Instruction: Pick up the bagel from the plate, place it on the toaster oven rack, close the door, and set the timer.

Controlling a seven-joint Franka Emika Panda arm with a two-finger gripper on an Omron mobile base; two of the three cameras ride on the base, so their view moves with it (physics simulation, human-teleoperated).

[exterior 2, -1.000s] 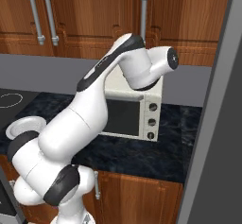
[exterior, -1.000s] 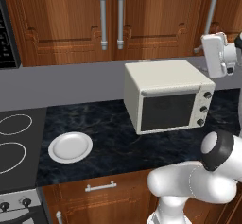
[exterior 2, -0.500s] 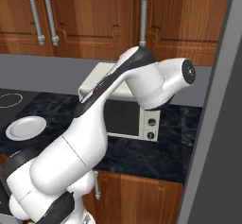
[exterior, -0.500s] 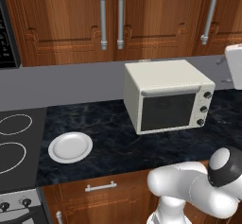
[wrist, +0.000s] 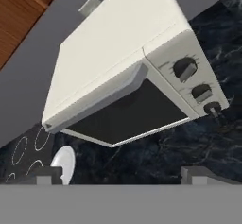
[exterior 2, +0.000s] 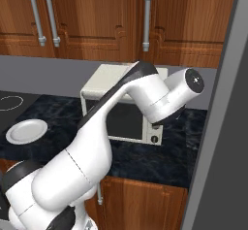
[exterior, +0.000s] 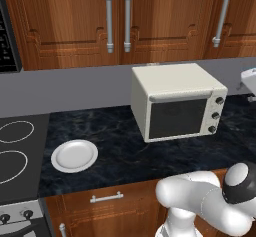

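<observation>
The wall cabinets (exterior: 65, 21) are shown above a dark marbled counter (exterior: 120, 146), with a stove (exterior: 15, 176) at its left end. The toaster oven (exterior: 170, 81) is set toward the right of the counter. Its door (exterior: 177, 118) is shut, so the rack behind the dark glass cannot be made out. The white arm (exterior 2: 121, 107) is raised in front of the oven and to its right.

The plate (exterior: 74, 156) is seen flat on the counter, well apart from the oven and between it and the stove. Its face appears plain white, and where the bagel lies cannot be told. A bar handle (wrist: 101, 100) runs along the door's top edge, and three knobs (exterior: 216, 115) are stacked on the panel beside it.

The pincer (wrist: 124, 178) is held fully spread, with nothing between its tips, and is aimed at the oven front from above and to the side.

Setting the timer is judged to be the step in hand. The timer knob is best approached with the tips on either side of it. The knob is then best turned, with the door left shut. The other knobs are to be left untouched, since a sideways pull may shift the oven.
</observation>
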